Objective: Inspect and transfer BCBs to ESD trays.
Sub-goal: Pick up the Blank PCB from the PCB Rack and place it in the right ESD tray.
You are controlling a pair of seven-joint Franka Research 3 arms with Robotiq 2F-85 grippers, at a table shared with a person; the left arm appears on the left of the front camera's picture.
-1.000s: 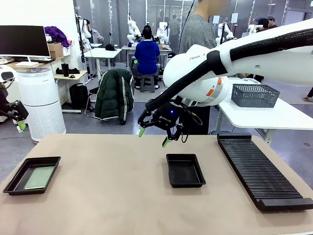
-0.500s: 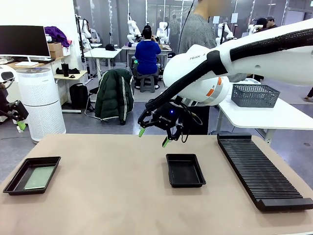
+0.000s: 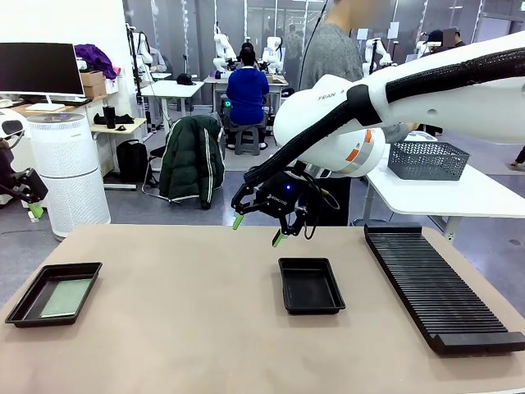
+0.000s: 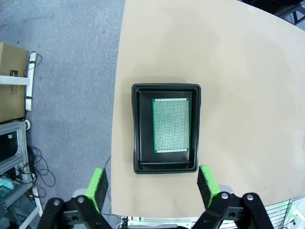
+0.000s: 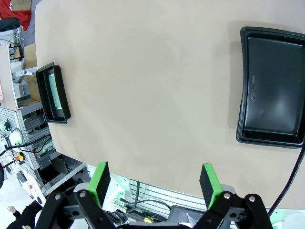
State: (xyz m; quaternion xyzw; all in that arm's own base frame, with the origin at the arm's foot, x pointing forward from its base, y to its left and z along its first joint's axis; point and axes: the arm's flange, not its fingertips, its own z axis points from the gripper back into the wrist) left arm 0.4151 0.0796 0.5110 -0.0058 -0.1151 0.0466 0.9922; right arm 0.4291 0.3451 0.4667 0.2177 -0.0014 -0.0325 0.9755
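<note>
**Mia:** What do you see from the front?

**Ben:** A big tan table (image 3: 180,336). The right gripper (image 3: 257,230) hangs in the air over the far side of it. Its two green pads are wide apart, and it holds nothing.

**Mia:** Where is the green board?

**Ben:** The green board (image 3: 67,297) lies flat in the left tray (image 3: 25,310), near the table's left end. The middle tray (image 3: 284,264) is bare inside. It sits below the right gripper and a bit nearer to us. The two trays are well apart.

**Mia:** What else is there?

**Ben:** A long black rack (image 3: 439,287) lies at the right end of the table. A person (image 3: 328,49) stands behind the far side.

**Mia:** Now the left wrist view?

**Ben:** The left gripper (image 4: 152,187) looks straight down from high up. Its pads are wide apart too, with nothing in them. The left tray sits right below, close to the table's edge. The green board lies in it, nearer one long wall than the other. Grey floor (image 4: 62,119) is beside the table.

**Mia:** And the right wrist view?

**Ben:** The right gripper's pads stand wide over bare table. The middle tray is off to one side, shiny and black inside. The left tray is far off at the other side, with the green board in it.
</note>
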